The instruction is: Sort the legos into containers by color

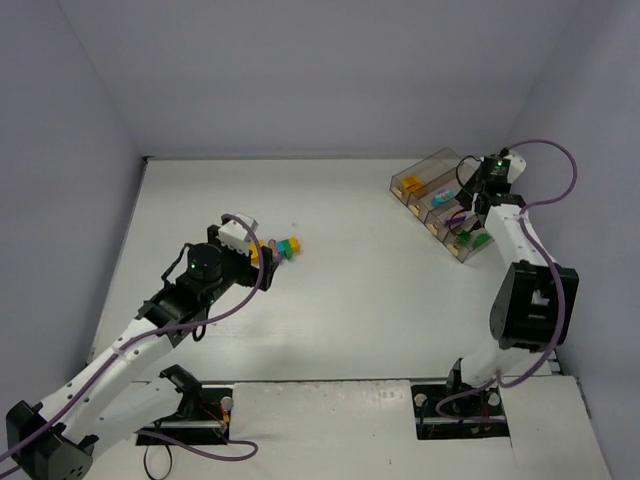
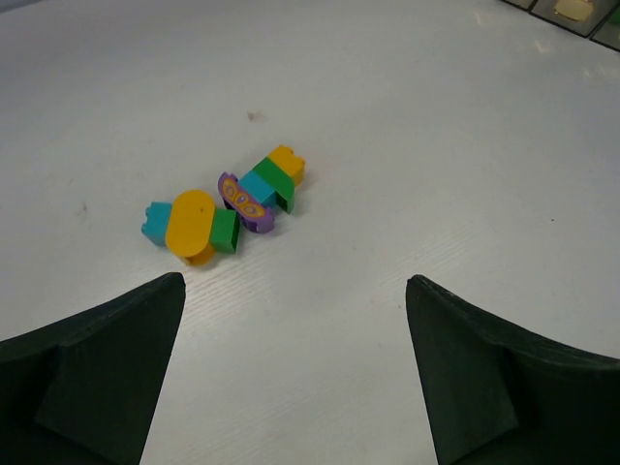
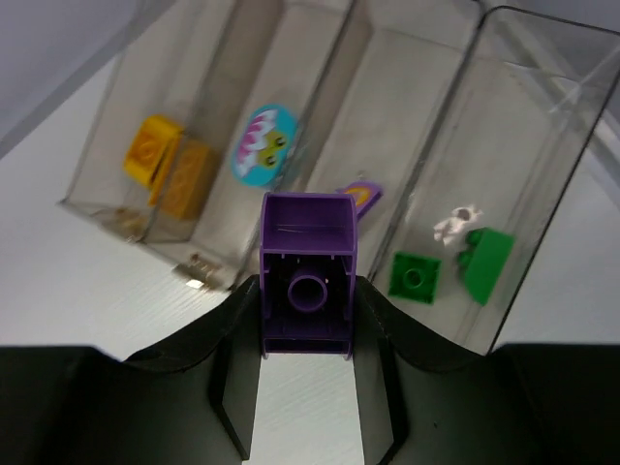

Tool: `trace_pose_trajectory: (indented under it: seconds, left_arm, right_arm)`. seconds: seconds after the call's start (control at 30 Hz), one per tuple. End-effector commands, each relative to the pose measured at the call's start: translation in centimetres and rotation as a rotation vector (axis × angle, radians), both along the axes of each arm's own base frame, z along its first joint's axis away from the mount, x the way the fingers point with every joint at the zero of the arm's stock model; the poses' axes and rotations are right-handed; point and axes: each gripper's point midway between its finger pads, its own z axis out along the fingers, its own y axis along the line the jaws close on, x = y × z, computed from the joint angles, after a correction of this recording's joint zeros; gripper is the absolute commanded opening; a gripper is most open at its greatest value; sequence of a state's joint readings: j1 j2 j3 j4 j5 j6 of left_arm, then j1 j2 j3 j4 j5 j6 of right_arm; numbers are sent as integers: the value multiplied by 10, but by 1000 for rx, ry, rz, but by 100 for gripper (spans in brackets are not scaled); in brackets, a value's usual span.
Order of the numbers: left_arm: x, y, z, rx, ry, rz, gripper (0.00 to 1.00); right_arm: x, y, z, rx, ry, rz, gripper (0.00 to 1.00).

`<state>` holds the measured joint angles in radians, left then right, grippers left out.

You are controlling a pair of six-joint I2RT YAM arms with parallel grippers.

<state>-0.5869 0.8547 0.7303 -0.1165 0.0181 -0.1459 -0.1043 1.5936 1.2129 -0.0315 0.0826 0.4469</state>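
My right gripper (image 3: 308, 320) is shut on a purple lego (image 3: 307, 271) and holds it above the near edge of the containers (image 3: 441, 165), the clear smoky tray also at the back right of the top view (image 1: 415, 178). The bins hold orange bricks (image 3: 170, 170), a teal round piece (image 3: 263, 143), a purple piece (image 3: 360, 194) and green bricks (image 3: 449, 269). My left gripper (image 2: 291, 368) is open and empty, just short of a cluster of legos (image 2: 232, 205) in teal, yellow, green, purple and orange, also seen in the top view (image 1: 280, 248).
Grey walls close the table at the back and sides. The right arm's elbow (image 1: 532, 300) rises near the right wall. A white scrap (image 3: 455, 223) lies in the green bin.
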Motion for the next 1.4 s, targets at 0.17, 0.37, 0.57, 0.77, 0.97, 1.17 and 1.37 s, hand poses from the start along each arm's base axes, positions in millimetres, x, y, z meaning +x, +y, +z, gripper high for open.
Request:
trace_pose_trajectory:
  seconds: [0.17,0.37,0.57,0.77,0.97,1.17,1.37]
  left_arm:
    - [4,24,6,-51,-29,155,89]
    - [8,22,-4,-23,10,160,89]
    - [10,21,-8,-3,27,160,89]
    - [12,21,-15,5,54,170,89]
    - [16,16,-20,-7,94,181,89]
    - [28,24,-28,36,165,207,89]
    - [59,45,-40,-54,287,206,89]
  right_arm:
    - [56,-63,5,-69,-46,-144,5]
    - [85,-77,-6,-75,-41,-153,10]
    - [91,-82,-27,-67,1,-169,28]
    - [86,-88,-39,-63,26,-176,39]
    - [88,-86,-27,-78,11,-138,71]
    - [77,-56,24,-50,-84,-15,72]
    - [44,5,70,9,-187,174,72]
